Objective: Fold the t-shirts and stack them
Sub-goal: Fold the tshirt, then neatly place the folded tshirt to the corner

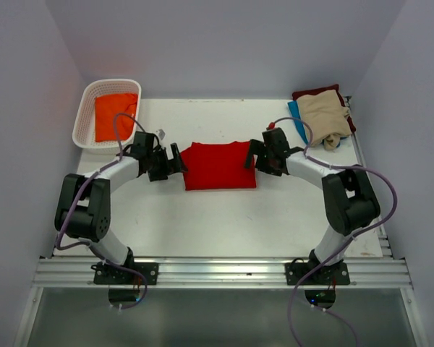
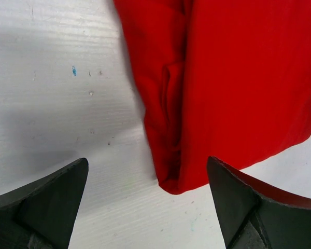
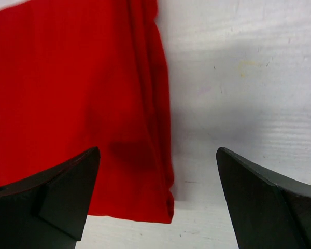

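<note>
Gaping wide, holding nothing, left gripper (image 1: 173, 160) and right gripper (image 1: 254, 157) flanking folded red shirt (image 1: 218, 166), scuffed white table (image 1: 202, 217) beneath, orange shirt (image 1: 116, 116) in basket (image 1: 84, 123) far left, beige shirt (image 1: 324, 116) piled on maroon (image 1: 315, 92) and blue (image 1: 297, 120) far right, pale walls (image 1: 224, 43) around.

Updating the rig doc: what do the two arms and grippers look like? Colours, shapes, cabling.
Both the left arm and right arm have white tubular links between bulky black joint housings, on black bases bolted to an aluminium rail. A loose lavender-grey cable loops along each. The left gripper and right gripper are black, with matte wedge-shaped fingers. No markings visible.
</note>
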Robot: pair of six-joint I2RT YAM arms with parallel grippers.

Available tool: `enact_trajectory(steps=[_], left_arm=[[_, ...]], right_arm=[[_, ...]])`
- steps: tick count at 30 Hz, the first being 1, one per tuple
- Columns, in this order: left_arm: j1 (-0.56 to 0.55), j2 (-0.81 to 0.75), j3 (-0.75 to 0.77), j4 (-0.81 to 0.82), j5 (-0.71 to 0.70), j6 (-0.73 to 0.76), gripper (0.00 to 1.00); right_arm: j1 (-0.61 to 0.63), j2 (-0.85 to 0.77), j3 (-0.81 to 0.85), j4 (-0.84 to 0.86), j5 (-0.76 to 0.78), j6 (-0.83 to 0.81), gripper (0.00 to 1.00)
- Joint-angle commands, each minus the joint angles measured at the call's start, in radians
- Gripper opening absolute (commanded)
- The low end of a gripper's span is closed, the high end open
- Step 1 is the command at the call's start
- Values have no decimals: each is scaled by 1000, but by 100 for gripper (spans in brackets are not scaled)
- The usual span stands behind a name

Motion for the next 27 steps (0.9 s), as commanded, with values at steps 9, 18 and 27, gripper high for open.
enact_trajectory(steps=[9,18,27], left_arm=[[-2,57,-25,110,90,-8,100],[-3,169,6,169,153,-37,100],[-6,206,18,195,189,-60,100]], right_arm=[[-95,78,-99,150,-288,57,99],[-110,237,-70,199,-430,92,99],[-9,285,-57,185,-455,65,99]])
